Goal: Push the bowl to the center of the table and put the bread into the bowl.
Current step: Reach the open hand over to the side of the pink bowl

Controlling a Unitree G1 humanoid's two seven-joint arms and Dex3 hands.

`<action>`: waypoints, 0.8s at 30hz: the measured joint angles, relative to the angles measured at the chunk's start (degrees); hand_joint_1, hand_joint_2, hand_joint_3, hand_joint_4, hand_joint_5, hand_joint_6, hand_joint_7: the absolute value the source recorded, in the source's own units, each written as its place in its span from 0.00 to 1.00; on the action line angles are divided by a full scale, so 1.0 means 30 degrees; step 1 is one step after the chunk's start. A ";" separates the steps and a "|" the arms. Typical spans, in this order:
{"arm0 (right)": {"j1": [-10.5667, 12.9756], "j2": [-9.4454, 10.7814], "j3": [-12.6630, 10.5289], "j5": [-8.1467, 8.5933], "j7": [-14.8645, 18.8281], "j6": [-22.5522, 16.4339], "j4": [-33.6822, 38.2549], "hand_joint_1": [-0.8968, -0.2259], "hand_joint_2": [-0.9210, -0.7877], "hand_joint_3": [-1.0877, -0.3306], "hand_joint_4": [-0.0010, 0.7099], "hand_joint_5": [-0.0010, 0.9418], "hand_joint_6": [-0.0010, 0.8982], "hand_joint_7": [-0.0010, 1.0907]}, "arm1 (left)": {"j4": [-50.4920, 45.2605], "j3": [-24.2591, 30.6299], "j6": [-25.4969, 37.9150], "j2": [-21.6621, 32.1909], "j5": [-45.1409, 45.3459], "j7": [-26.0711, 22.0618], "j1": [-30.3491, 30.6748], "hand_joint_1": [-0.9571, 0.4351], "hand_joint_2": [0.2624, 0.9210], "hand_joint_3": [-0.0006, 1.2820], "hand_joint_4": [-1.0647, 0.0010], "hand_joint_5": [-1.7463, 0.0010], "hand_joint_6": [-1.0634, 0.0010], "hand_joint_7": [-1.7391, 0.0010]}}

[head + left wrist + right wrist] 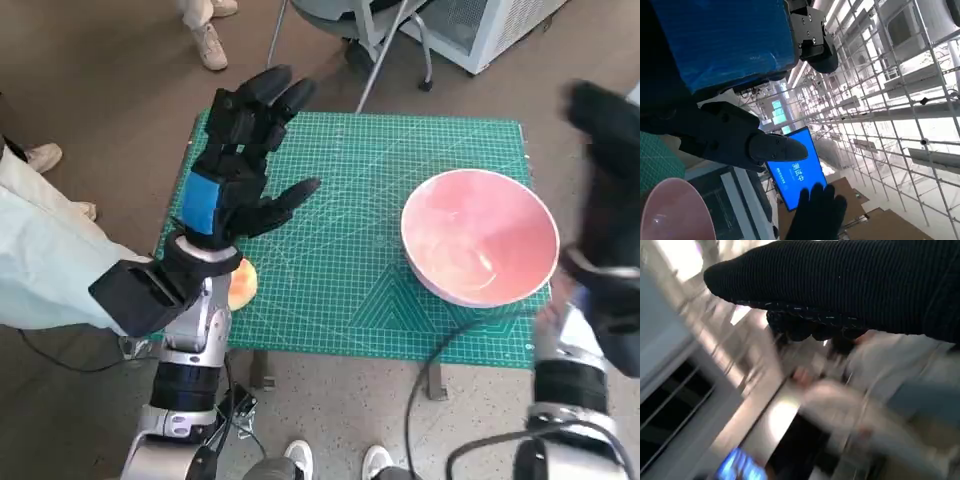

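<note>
A pink bowl (480, 236) stands on the right part of the green cutting mat (350, 270), close to the near right corner; its rim also shows in the left wrist view (670, 210). The bread (243, 283) lies at the mat's near left edge, mostly hidden under my left wrist. My left hand (240, 170) is raised above the mat's left side with fingers spread, holding nothing. My gloved right hand (608, 190) is a dark blur lifted beside the bowl's right rim, fingers stretched out and empty; the left wrist view shows it too (815, 212).
Shoes of people (208, 42) stand on the floor beyond the table's far left corner, and a pale trouser leg (40, 240) is at the left. Chair legs (385, 50) and a white cabinet are at the back. A black cable (430, 370) loops from my right arm, in front of the near edge.
</note>
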 measured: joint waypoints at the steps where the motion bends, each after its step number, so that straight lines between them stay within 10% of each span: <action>1: 0.0078 -0.0147 -0.0187 -0.0150 -0.0315 -0.0189 0.0442 0.59 0.00 0.36 0.40 0.00 0.00 0.68 | 0.0016 0.0011 -0.0019 0.0000 0.0000 -0.0001 0.0010 0.42 1.00 0.15 0.88 0.74 1.00 0.54; 11: 0.0914 -0.1030 -0.0996 -0.1563 -0.3363 -0.0659 0.4693 0.61 0.00 0.32 0.43 0.01 0.00 0.67 | 0.0222 0.0055 -0.0153 0.0000 0.0076 0.0010 0.0086 0.41 1.00 0.15 0.88 0.75 1.00 0.55; 18: 0.1246 -0.0921 -0.0400 -0.2909 -0.5510 0.0804 0.6595 0.62 0.00 0.31 0.39 0.00 0.06 0.54 | 0.0550 0.0125 -0.0224 0.0024 0.0035 -0.0023 0.0086 0.41 1.00 0.15 0.88 0.76 1.00 0.55; 24: 0.1211 -0.0471 -0.0137 -0.2930 -0.5992 0.2637 0.7594 0.60 0.00 0.31 0.39 0.01 0.13 0.42 | 0.0574 0.0154 -0.0222 0.0077 -0.0030 -0.0094 0.0087 0.41 1.00 0.15 0.87 0.76 0.99 0.55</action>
